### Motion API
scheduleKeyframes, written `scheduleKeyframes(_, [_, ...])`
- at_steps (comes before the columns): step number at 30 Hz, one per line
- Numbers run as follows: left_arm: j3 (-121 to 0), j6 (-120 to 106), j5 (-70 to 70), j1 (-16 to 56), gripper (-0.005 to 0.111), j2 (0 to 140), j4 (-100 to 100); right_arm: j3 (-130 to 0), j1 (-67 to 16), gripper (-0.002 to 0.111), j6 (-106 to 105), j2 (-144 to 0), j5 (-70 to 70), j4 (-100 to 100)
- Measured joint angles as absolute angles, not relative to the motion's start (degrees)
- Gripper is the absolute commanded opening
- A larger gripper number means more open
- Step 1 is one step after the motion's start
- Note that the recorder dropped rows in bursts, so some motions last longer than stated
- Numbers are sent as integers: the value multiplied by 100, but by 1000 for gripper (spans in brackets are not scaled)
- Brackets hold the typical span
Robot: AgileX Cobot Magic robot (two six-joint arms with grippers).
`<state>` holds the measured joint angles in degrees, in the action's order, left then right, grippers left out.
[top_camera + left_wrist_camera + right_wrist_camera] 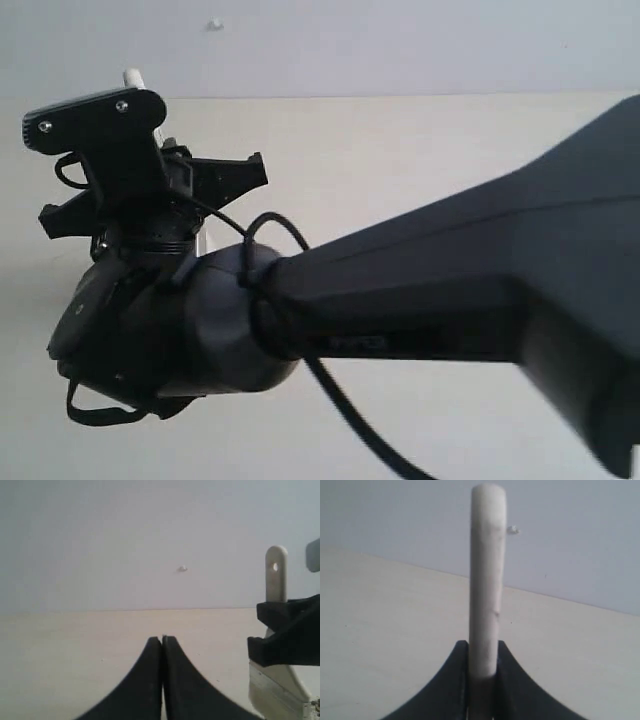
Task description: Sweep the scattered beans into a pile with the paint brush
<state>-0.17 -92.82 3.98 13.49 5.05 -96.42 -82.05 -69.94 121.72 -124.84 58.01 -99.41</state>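
Low in the middle of the left wrist view, the left pincer (162, 641) has its two jaws pressed together on nothing, with the pale desk (65, 660) beyond. Farther off, at the right edge, the single paint brush (275, 577) stands upright. Its cream handle, with the hole uppermost and the silver ferrule below, is pinched by the right pincer (483, 652).

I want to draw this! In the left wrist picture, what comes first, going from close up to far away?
Left pincer, shut → pale table → grey wall with a small white spot.
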Motion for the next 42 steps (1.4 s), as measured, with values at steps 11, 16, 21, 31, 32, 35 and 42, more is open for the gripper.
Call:
scheduleKeyframes(11, [-17, -9282, 409, 1349, 0, 505, -9642, -8863, -7075, 0, 12172, -13049, 5823, -9844])
scheduleKeyframes(16, [-17, -9282, 409, 1349, 0, 505, -9642, -8867, -7075, 0, 12172, -13103, 6036, -9437])
scheduleKeyframes(21, [-17, -9282, 409, 1349, 0, 505, -9642, -8867, -7028, 0, 11930, -13103, 6217, -9060])
scheduleKeyframes(31, [-17, -9282, 420, 1349, 0, 505, -9642, -8867, -6901, 0, 11440, -13103, 6847, -8478])
scheduleKeyframes(32, [-17, -9282, 420, 1349, 0, 505, -9642, -8867, -6892, 0, 11380, -13103, 6858, -8469])
scheduleKeyframes(35, [-17, -9282, 420, 1349, 0, 505, -9642, -8867, -6849, 0, 11295, -13103, 6869, -8447])
scheduleKeyframes(42, [-17, -9282, 420, 1349, 0, 505, -9642, -8867, -6831, 0, 11201, -13074, 6880, -8657])
